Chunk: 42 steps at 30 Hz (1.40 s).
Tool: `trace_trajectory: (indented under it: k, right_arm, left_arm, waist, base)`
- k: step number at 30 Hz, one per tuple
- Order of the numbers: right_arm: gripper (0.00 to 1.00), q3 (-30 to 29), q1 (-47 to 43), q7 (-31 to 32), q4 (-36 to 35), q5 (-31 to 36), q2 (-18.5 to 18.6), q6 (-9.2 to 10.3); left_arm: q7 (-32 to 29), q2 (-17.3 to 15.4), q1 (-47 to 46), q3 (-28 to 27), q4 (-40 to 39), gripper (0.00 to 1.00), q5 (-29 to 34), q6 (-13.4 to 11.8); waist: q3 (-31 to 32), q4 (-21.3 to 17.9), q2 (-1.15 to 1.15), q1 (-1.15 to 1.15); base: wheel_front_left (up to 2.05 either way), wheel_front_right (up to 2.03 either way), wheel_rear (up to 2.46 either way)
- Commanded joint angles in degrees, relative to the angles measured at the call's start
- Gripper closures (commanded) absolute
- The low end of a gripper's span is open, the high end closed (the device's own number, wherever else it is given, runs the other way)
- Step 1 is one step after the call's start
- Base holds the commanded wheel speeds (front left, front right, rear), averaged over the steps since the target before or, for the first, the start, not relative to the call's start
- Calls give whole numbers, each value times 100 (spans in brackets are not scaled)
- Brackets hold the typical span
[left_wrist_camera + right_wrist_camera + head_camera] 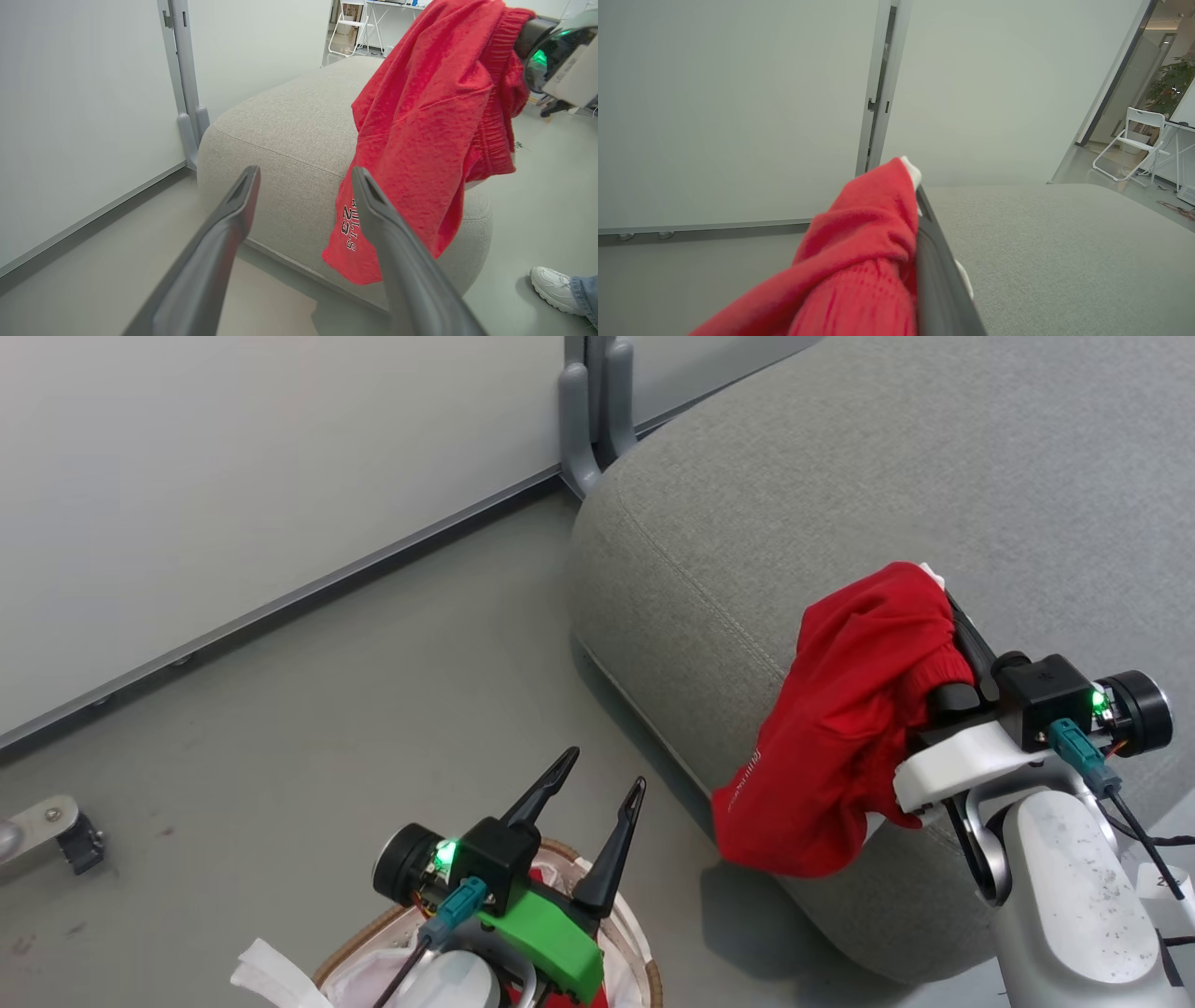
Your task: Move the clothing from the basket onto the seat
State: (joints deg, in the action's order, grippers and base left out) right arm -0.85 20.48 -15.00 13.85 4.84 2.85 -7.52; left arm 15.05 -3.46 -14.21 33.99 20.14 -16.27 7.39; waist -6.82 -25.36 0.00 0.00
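Grey floor (327, 709), pale wall | clothing (840, 709) hanging at seat (840, 448) rounded corner, pinched in pressed-together right end effector (952, 616), not yet let go | left end effector (605, 767) spread, empty, above basket (653, 980) | more red showing inside; judged partway

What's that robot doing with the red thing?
The robot is moving laundry. Its right claw is shut on a piece of red clothing and holds it up, so it dangles against the corner of the big grey seat. It hasn't let go yet. Its left claw is open and holds nothing, above the basket, where more red fabric peeks out.
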Motion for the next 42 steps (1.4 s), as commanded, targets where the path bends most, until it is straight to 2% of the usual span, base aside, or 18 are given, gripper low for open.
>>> trace_trajectory:
  k: [1,9,13,19,23,29,35,42]
  right_arm:
    - [100,-21,-48,-28,-35,-48,8,6]
    - [100,-217,63,-29,-85,-7,8,6]
    - [100,-388,389,-29,-158,161,10,6]
    - [100,-843,1352,-28,-325,741,32,6]
    - [100,-1147,2177,-28,-213,927,308,7]
    - [100,-1699,3461,-28,229,1152,921,6]
    - [100,-2122,4352,-28,561,1458,1478,7]
    - [100,-2416,4725,-21,997,1711,1692,7]
  left_arm:
    - [19,-76,-94,13,-12,0,-5,14]
    - [19,-133,-160,112,-12,0,6,14]
    - [19,-196,-245,116,-48,0,63,14]
    - [19,-359,-535,176,-116,0,146,14]
    - [19,-475,-781,181,-185,0,222,14]
    - [19,-633,-1129,261,-245,0,360,12]
    - [19,-634,-1380,313,-367,0,465,-1]
    - [14,-720,-1545,368,-560,0,587,-32]
  waist:
    - [-149,-298,0,0]
    - [-272,-215,0,0]
    - [-478,-83,0,0]
    - [-1074,216,0,0]
    - [-1587,419,0,0]
    - [-2357,712,0,0]
    - [-2949,984,0,0]
    - [-3505,1159,0,0]
  base:
    - [0,0,0]
    - [0,0,0]
    - [0,0,0]
    - [0,0,0]
    - [0,0,0]
    - [0,0,0]
    - [0,0,0]
    - [0,0,0]
